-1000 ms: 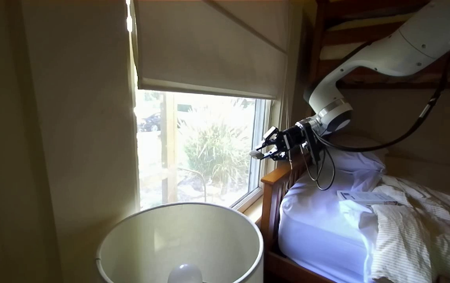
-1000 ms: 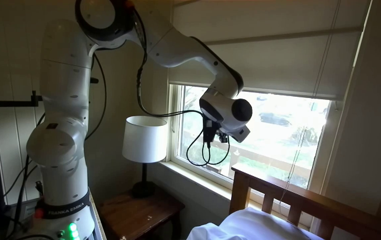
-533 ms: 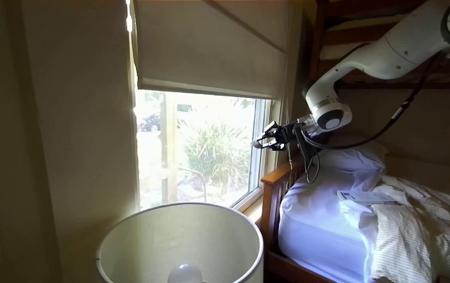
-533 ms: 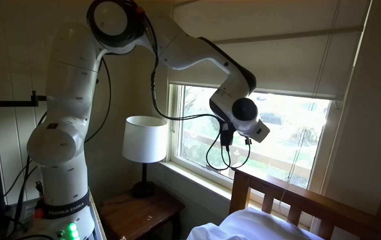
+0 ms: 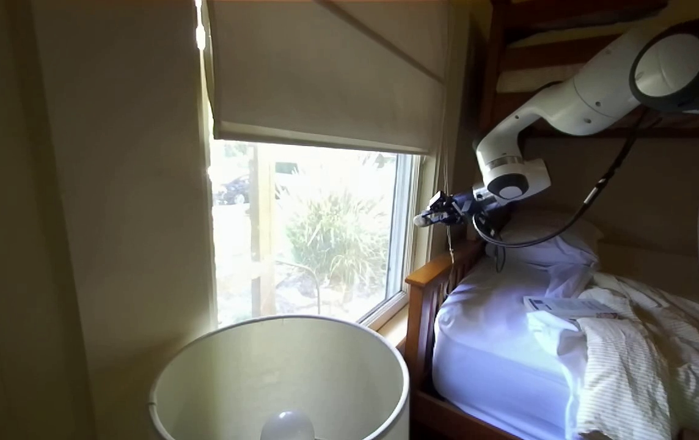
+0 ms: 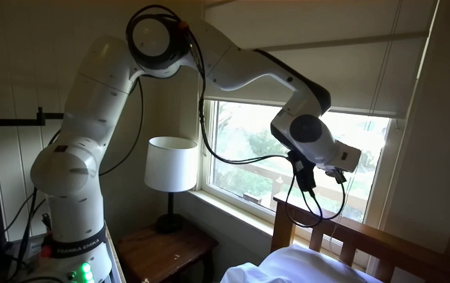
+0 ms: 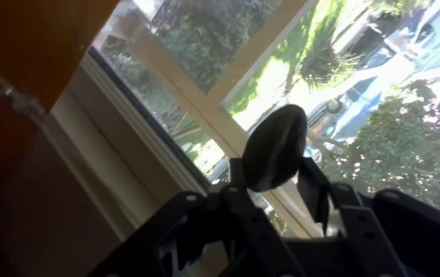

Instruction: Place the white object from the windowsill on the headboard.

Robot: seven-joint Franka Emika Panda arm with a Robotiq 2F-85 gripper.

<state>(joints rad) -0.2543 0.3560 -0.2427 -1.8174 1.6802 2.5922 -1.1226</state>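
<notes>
1. Gripping the white object (image 7: 277, 146) at its near end, my claw (image 7: 272, 171) is pressing a fingertip (image 7: 237, 171) on either side; the far end is sticking out beyond them.
2. Colour check: it is showing pale grey in an exterior view, dark against the glare in the wrist view. I am taking it for the task's item.
3. Done, I am judging: the pick-up. The object is hanging in mid-air, well apart from the windowsill (image 6: 231, 209).
4. Partly done, I am judging: the carry. In an exterior view claw and object are standing higher than the headboard (image 5: 438, 270), near it, fingertips pointing toward the window (image 5: 319, 232). Whether the object is hanging right over the top rail or out beside it, I cannot tell.
5. In an exterior view my own arm (image 6: 240, 67) is hiding fingertips and object, so I am leaving depth uncertain.
6. Left to do: lining up over the rail, lowering, setting down, letting go, backing off. No contact with the headboard is showing; the placing is waiting whole.
7. Watching a blind cord (image 7: 29, 104) hanging close by the claw; I am counting it a snag risk. The rail is looking narrow for so rounded a thing, so I am expecting it to roll if released off level.
</notes>
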